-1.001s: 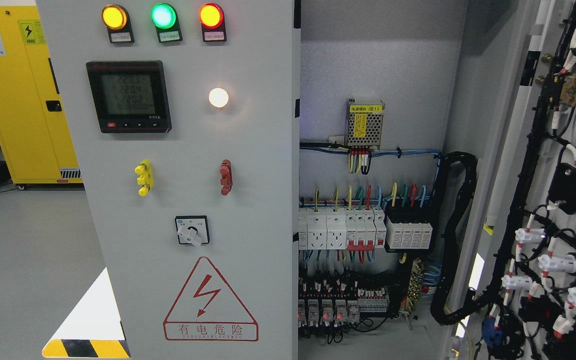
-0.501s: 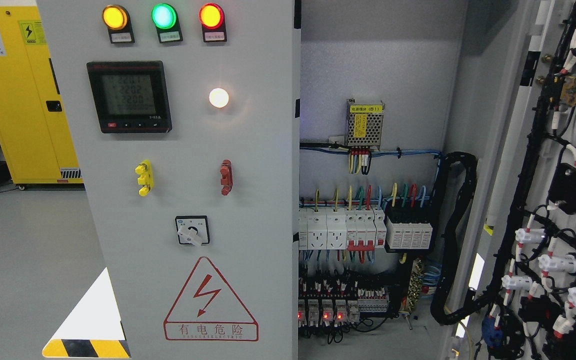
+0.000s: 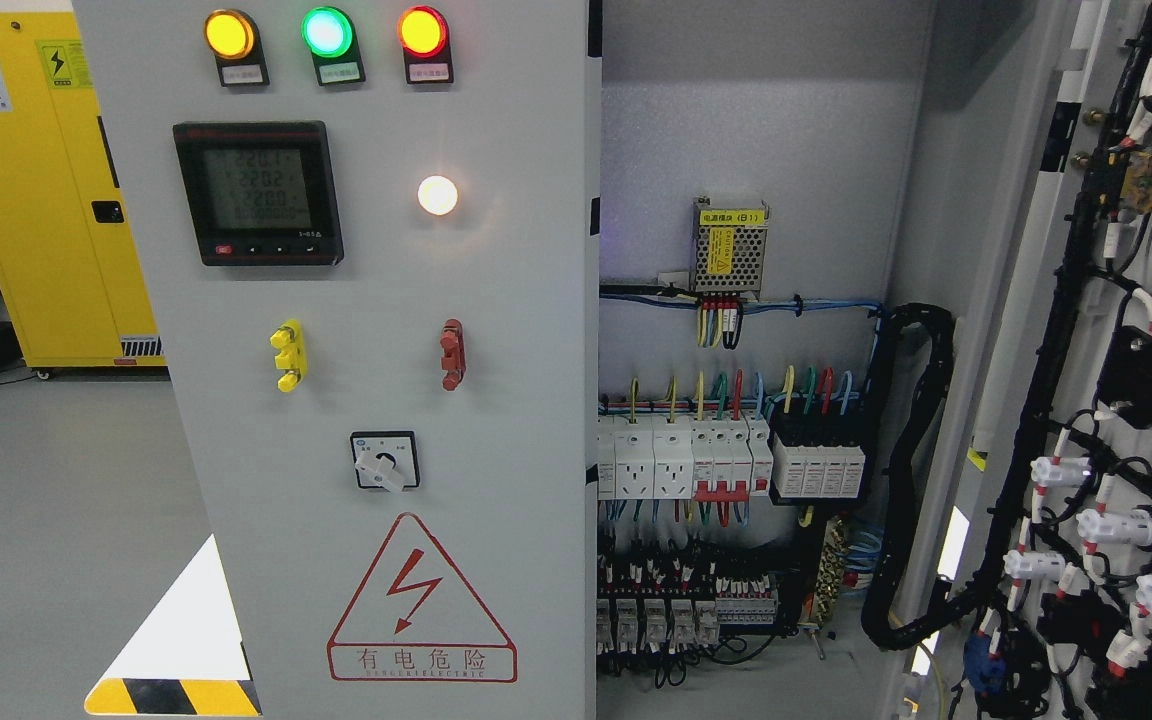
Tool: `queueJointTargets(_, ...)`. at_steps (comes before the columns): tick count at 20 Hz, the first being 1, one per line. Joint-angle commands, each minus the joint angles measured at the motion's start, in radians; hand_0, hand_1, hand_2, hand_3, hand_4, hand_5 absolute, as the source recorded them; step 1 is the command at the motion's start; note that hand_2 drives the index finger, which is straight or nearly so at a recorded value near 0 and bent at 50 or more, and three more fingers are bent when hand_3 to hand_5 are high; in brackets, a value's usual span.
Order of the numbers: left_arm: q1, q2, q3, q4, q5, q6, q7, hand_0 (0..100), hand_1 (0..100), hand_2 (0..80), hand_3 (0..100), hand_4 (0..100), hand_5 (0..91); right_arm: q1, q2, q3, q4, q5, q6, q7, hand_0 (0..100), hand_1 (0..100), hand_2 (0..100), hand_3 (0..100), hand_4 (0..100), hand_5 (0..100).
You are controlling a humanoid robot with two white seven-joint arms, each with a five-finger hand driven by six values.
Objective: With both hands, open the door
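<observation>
Right door (image 3: 1126,400) swung wide open, left door (image 3: 376,400) closed. Neither hand in view, grip unknown. Next: reach for left door's edge.

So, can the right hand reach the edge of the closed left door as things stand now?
Cannot say for sure: neither hand is in view. The way itself looks free, though. The left door is shut, its right edge bare, and the right door is swung wide open, so nothing visible blocks that edge.
</observation>
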Motion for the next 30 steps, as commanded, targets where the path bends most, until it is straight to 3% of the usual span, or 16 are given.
queueJointTargets(1, 0.000, -0.010, 0.032, 0.031, -0.002, 0.000, -0.007, 12, 56, 0.0, 0, 0, 0.0, 0.114, 0.005, -0.004, -0.466, -0.001, -0.004, -0.001, 0, 50, 4, 0, 0, 0)
queueJointTargets(4, -0.003, -0.010, 0.030, 0.031, -0.003, 0.001, -0.007, 12, 56, 0.0, 0, 0, 0.0, 0.229, 0.005, -0.004, -0.882, -0.007, -0.016, -0.001, 0, 50, 4, 0, 0, 0)
queueJointTargets(7, -0.003, -0.013, 0.032, 0.031, -0.003, 0.001, -0.006, 12, 56, 0.0, 0, 0, 0.0, 0.287, 0.020, 0.002, -1.215, -0.009, -0.018, -0.001, 0, 50, 4, 0, 0, 0)
queueJointTargets(10, -0.028, -0.012, 0.032, 0.031, -0.003, 0.001, -0.004, 12, 56, 0.0, 0, 0, 0.0, 0.299, 0.048, 0.013, -1.454, -0.012, -0.019, -0.001, 0, 50, 4, 0, 0, 0)
queueJointTargets(15, -0.033, -0.010, 0.032, 0.035, -0.005, 0.001, 0.005, 12, 56, 0.0, 0, 0, 0.0, 0.307, 0.046, 0.062, -1.742, -0.015, -0.019, -0.004, 0, 50, 4, 0, 0, 0)
queueJointTargets(19, -0.033, -0.012, 0.030, 0.037, -0.006, 0.000, 0.005, 12, 56, 0.0, 0, 0, 0.0, 0.306, 0.048, 0.149, -1.871, -0.013, -0.019, -0.002, 0, 50, 4, 0, 0, 0)
queueJointTargets(22, -0.033, -0.012, 0.030, 0.039, -0.006, 0.000, 0.006, 12, 56, 0.0, 0, 0, 0.0, 0.293, 0.045, 0.170, -1.923, -0.013, -0.019, -0.002, 0, 50, 4, 0, 0, 0)
queueJointTargets(26, -0.033, -0.013, 0.029, 0.039, -0.008, 0.000, 0.006, 12, 56, 0.0, 0, 0, 0.0, 0.212, 0.043, 0.171, -1.962, -0.012, -0.018, -0.004, 0, 50, 4, 0, 0, 0)
queueJointTargets(30, -0.031, -0.025, 0.027, 0.040, -0.008, 0.000, 0.040, 12, 56, 0.0, 0, 0, 0.0, 0.103, 0.045, 0.203, -1.967, -0.010, -0.015, -0.005, 0, 50, 4, 0, 0, 0)
